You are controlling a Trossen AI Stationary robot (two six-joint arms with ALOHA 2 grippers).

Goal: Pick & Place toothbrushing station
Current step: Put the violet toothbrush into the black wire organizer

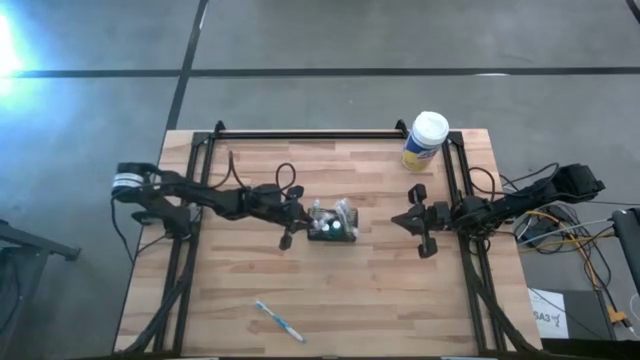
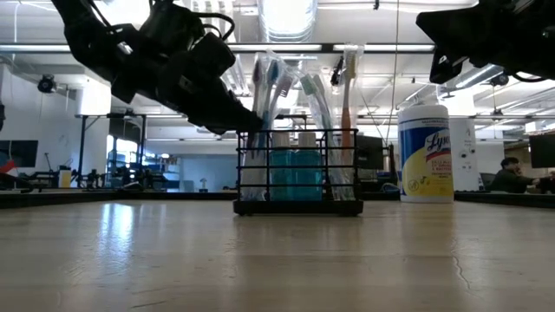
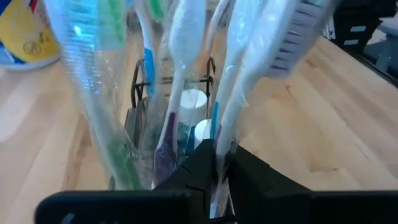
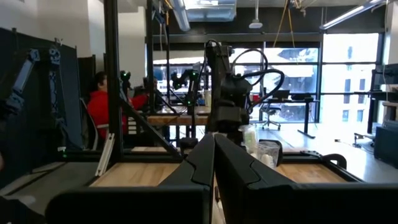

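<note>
Since the cam looks straight down, nearest the front edge at abt 7 o'clock lies a loose blue-and-white toothbrush (image 1: pixel 279 321). Mid table sits the small black slotted box-shaped toothbrushing station (image 1: pixel 331 231), upright, full of wrapped brushes. Left gripper (image 1: pixel 297 219) is right at its 9 o'clock side, fingers (image 3: pixel 198 167) narrow, pinched on one wrapped brush. Right gripper (image 1: pixel 403 220) at 3 o'clock, apart, closed, empty. Far at 1 o'clock: yellow wipes canister w/ white cap (image 1: pixel 424 141).

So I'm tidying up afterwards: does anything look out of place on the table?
One toothbrush lies loose near the table's front edge, apart from the black holder where the other brushes stand upright. Nothing looks spilled or broken.
</note>
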